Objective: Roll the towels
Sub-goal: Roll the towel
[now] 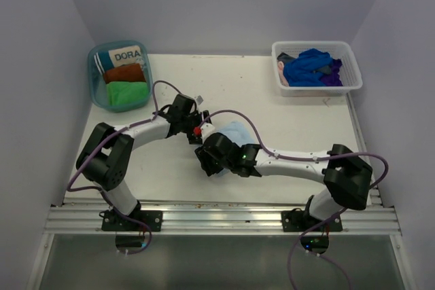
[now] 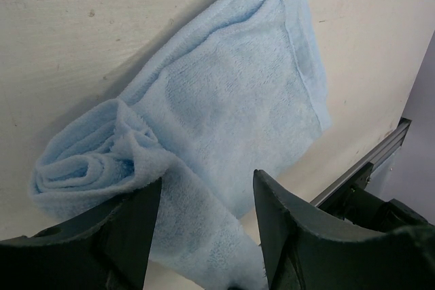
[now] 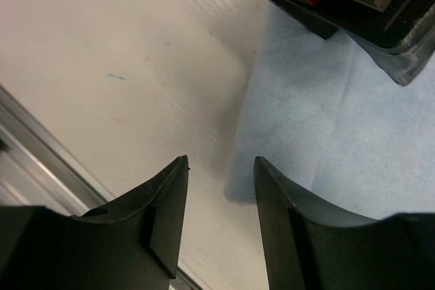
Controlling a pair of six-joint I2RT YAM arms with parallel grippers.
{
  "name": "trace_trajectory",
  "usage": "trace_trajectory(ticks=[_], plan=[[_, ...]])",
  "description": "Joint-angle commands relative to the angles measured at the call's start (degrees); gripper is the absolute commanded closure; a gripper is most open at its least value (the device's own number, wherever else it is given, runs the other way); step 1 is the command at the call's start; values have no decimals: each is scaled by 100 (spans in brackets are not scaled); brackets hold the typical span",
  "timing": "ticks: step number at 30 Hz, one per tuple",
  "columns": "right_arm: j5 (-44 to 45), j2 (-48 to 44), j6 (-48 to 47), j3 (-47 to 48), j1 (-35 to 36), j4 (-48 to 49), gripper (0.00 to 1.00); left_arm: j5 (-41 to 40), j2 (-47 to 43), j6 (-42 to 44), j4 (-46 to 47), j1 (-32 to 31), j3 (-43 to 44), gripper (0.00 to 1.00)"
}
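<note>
A light blue towel (image 1: 236, 132) lies mid-table between both grippers. In the left wrist view the towel (image 2: 231, 86) is loosely rolled at its left end and flat beyond. My left gripper (image 2: 207, 188) is partly closed, and a fold of the towel runs between its fingers; it shows in the top view (image 1: 196, 130) at the towel's left edge. My right gripper (image 3: 221, 164) is open just above the towel's near corner (image 3: 238, 191), also visible in the top view (image 1: 206, 161). Rolled green (image 1: 128, 93) and rust-brown (image 1: 125, 73) towels sit in a teal bin (image 1: 95, 59).
The teal bin also holds the white-and-teal "DORA" item (image 1: 126, 54). A white basket (image 1: 353, 66) at the back right holds dark blue (image 1: 306, 67) and purple (image 1: 332, 79) towels. An aluminium rail (image 1: 217, 219) runs along the near table edge.
</note>
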Motion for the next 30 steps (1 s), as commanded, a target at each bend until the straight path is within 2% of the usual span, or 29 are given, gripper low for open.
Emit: trace_trajectory(ticks=[1,10,22,26,27,30], plan=[[606,120,-344,272,-35,-340,53,-10,101,118,-84,-21,-51,39],[1478,736,-380,299,-35,-701,51,-10,92,127,-93,-21,-60,39],[1768,1360,50,97,9,-622,51,-72,83,154,-365,-21,309,38],[1821,1430,208,-35,18,-543,62,-151,75,171,-558,-12,458,37],[1795,1422,235,-70,9,-534,71,-160,57,171,-611,-3,476,37],[1628,1264,323,-228,0,-385,86,-186,-65,180,-708,32,555,36]])
